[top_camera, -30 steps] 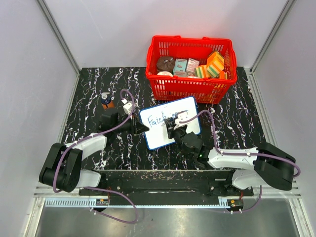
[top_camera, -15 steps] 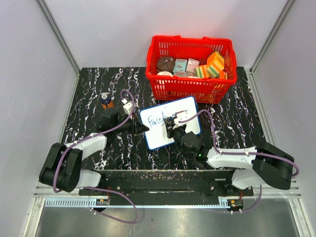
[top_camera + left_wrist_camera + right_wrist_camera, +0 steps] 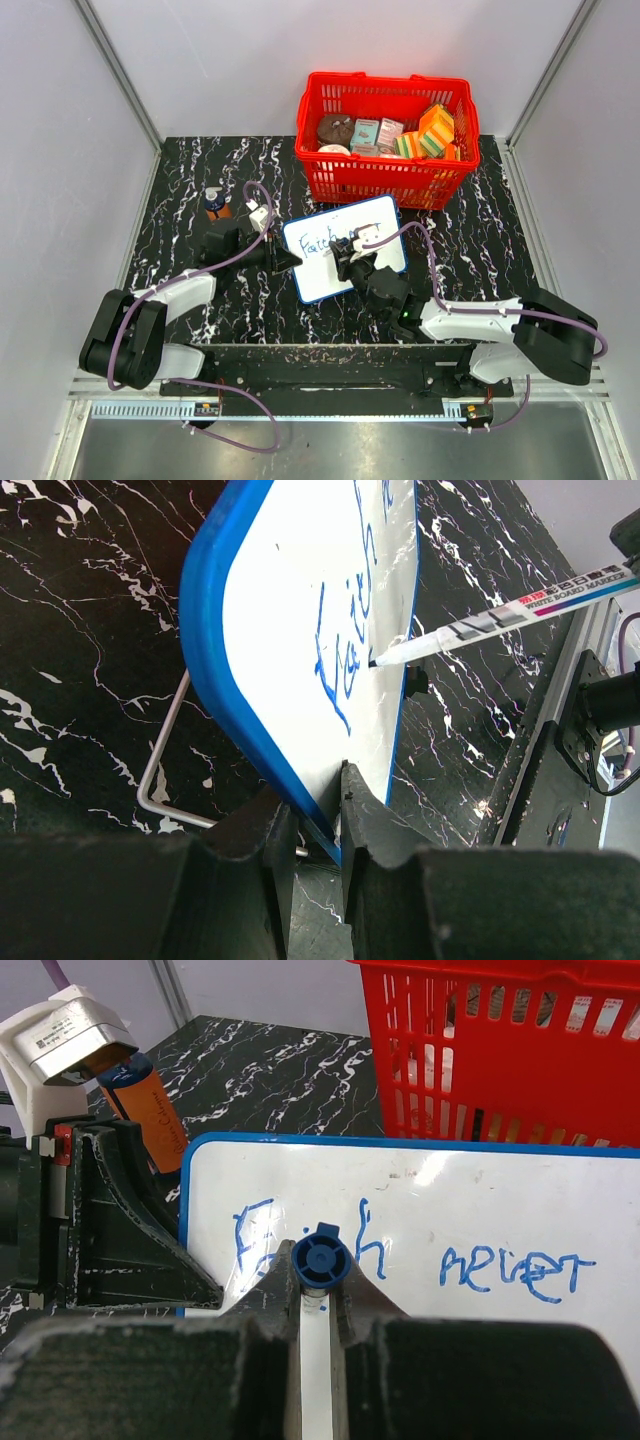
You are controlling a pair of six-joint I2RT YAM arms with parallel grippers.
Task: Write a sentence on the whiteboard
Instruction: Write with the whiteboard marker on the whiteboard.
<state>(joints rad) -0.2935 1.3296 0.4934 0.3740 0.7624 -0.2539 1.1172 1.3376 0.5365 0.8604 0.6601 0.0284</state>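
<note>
The whiteboard point(image 3: 325, 262) stands tilted on the black marble table, blue-framed, with blue writing on its face. My left gripper point(image 3: 315, 810) is shut on the board's left edge, one finger on each side of the frame. In the right wrist view the sentence point(image 3: 515, 1268) reads "Faith never" in one line. My right gripper point(image 3: 320, 1282) is shut on a white marker point(image 3: 320, 1260), whose blue end cap faces the camera. In the left wrist view the marker point(image 3: 500, 615) has its tip on the whiteboard point(image 3: 300, 630), low down by the word "Faith".
A red basket point(image 3: 385, 140) full of packets stands just behind the board. A small orange bottle point(image 3: 215, 203) stands at the left, close to the left arm. A wire stand point(image 3: 160, 770) props the board from behind. Grey walls close off the table.
The right gripper with the marker has shifted only very slightly in front of the board. The left arm and the board have not moved.
</note>
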